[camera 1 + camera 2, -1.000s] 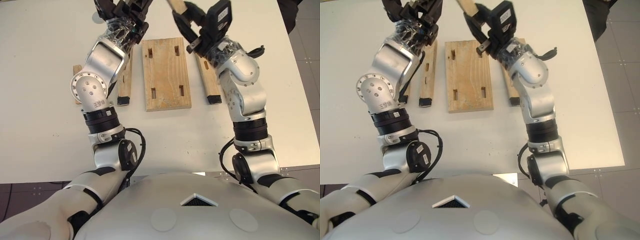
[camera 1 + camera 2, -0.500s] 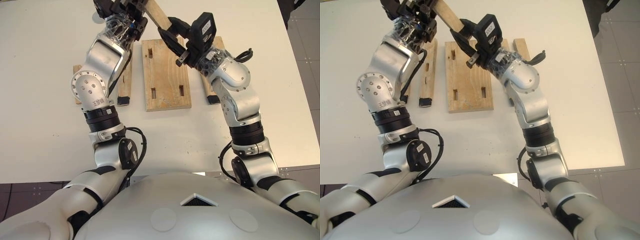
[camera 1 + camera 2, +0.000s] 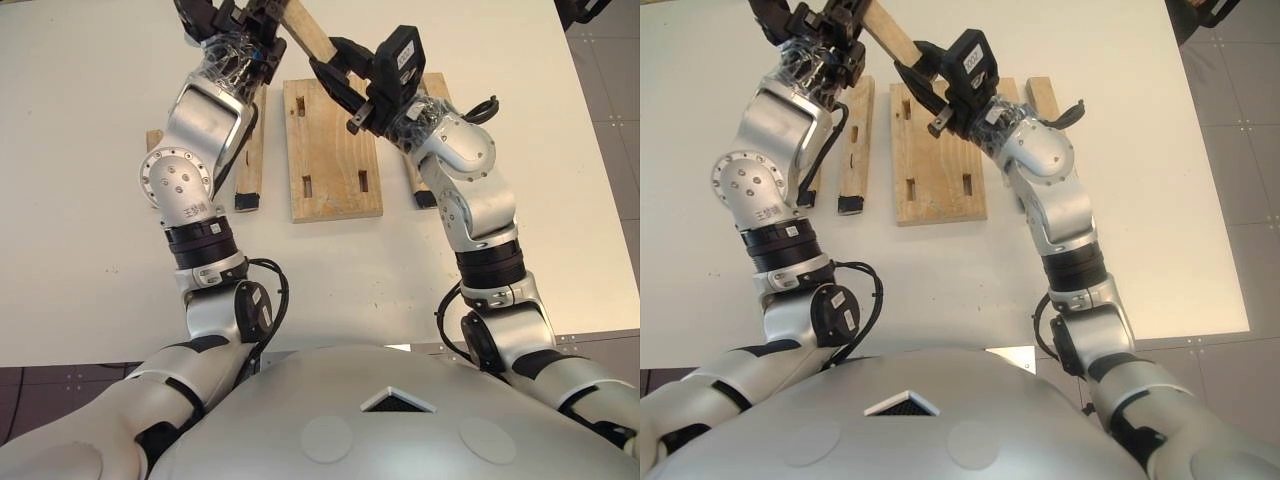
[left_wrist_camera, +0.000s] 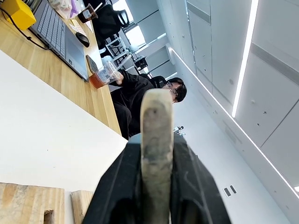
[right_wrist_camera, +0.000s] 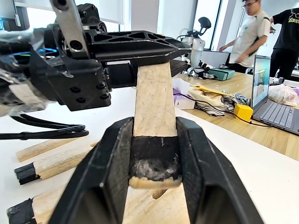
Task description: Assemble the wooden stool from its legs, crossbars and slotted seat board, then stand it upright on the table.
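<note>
A wooden leg (image 3: 312, 35) with a black-capped end (image 5: 154, 154) is held in the air over the far end of the slotted seat board (image 3: 335, 150). Both grippers are on it. My right gripper (image 5: 154, 126) is shut on the capped end, and my left gripper (image 4: 156, 149) is shut on the other end (image 4: 156, 121). From the head, the left gripper (image 3: 268, 18) sits just left of the right gripper (image 3: 335, 62). The seat board lies flat on the white table (image 3: 80, 250), its slots facing up.
Another leg (image 3: 250, 165) with a black tip lies left of the board, and a further piece (image 3: 154, 170) shows past my left arm. On the board's right a leg (image 3: 422, 160) lies partly under my right arm. The near table area is bare.
My right arm swung left, carrying the leg toward my left gripper. The left gripper now has the leg's free end between its fingers. The parts on the table have not moved.
</note>
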You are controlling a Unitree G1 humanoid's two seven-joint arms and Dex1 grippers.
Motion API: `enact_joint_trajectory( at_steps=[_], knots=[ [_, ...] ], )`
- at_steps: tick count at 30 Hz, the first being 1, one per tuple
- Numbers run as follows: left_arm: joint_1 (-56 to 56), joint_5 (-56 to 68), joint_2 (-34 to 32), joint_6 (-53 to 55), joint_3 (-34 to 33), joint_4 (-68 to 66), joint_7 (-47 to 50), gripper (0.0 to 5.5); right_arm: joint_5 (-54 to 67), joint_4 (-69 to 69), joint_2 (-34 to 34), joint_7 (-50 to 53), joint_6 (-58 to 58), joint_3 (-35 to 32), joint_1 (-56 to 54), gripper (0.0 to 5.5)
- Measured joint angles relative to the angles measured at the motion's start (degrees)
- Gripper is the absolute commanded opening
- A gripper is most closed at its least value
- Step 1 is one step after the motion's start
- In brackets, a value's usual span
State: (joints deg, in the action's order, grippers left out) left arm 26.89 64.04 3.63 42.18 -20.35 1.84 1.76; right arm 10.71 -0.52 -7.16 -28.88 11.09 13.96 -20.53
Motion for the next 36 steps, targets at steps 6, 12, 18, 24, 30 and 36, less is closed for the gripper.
enact_joint_trajectory(
  at_steps=[6, 12, 18, 24, 30, 36],
  knots=[
    [-0.57, -3.85, -0.59, -2.76, 2.05, 0.10, -2.29, 0.38, -0.16, 2.27, 0.08, 1.62, 0.44, -0.47, -0.35, 2.67],
    [-3.89, -17.55, -6.33, -11.37, 5.37, 0.13, -6.35, 0.38, -1.32, 0.92, -1.09, 3.08, 0.41, -2.80, 2.36, 3.38],
    [-11.74, -31.50, -10.37, -27.92, 4.33, -3.80, -10.57, 0.38, -3.50, -0.07, -3.04, 4.41, 0.24, -4.95, 6.82, 3.38],
    [-8.84, -34.25, -14.43, -43.23, -0.96, -17.44, -17.64, 0.38, -4.23, -0.66, -4.96, 4.39, 0.02, -6.54, 7.86, 3.38],
    [-8.02, -37.60, -14.68, -50.60, -0.98, -26.76, -20.70, 0.38, -4.54, -0.64, -4.80, 5.33, 0.22, -6.99, 7.91, 3.38],
    [-6.10, -38.65, -15.16, -55.15, -1.80, -35.12, -23.29, 0.38, -4.62, -0.68, -4.98, 5.43, 0.39, -7.28, 8.15, 3.38]
  ],
)
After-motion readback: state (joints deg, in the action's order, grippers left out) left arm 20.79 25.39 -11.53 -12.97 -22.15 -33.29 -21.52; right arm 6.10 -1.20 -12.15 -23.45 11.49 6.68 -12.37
